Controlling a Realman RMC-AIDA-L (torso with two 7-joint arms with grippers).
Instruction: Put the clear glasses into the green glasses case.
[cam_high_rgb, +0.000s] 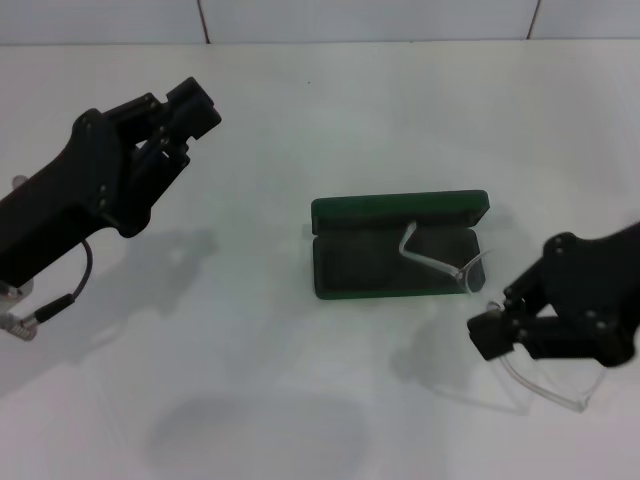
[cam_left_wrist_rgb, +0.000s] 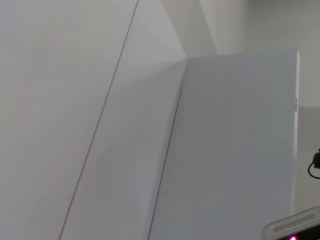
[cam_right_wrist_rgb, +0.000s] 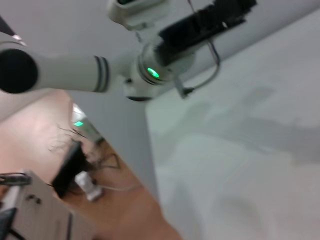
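So the right gripper (cam_high_rgb: 492, 335) is well up over the desk (cam_high_rgb: 300, 120), and honestly I can't tell how its jaws are set, the black housing hides them. The clear glasses (cam_high_rgb: 545, 388) are right at that gripper: the lens part hangs in the air just under and beside it, on the side nearer the robot, and one clear temple arm runs up from near the gripper and out above the green glasses case (cam_high_rgb: 398, 245). The gripper must be holding the frame, though I can't see just how. The case is just beyond the right gripper, toward the middle of the desk, lying open with its lid tipped up at the far side and the dark lining showing; nothing is inside it, the glasses hang outside over the case's right end. The left gripper (cam_high_rgb: 175, 120) is well away from all this, held up in the air off to the left side, and its jaws look to be together or close to it, but I can't really tell from this angle. Its own wrist camera only shows plain pale surfaces, while the right wrist camera catches the left arm (cam_right_wrist_rgb: 65, 72) across the desk with a green light lit on it.
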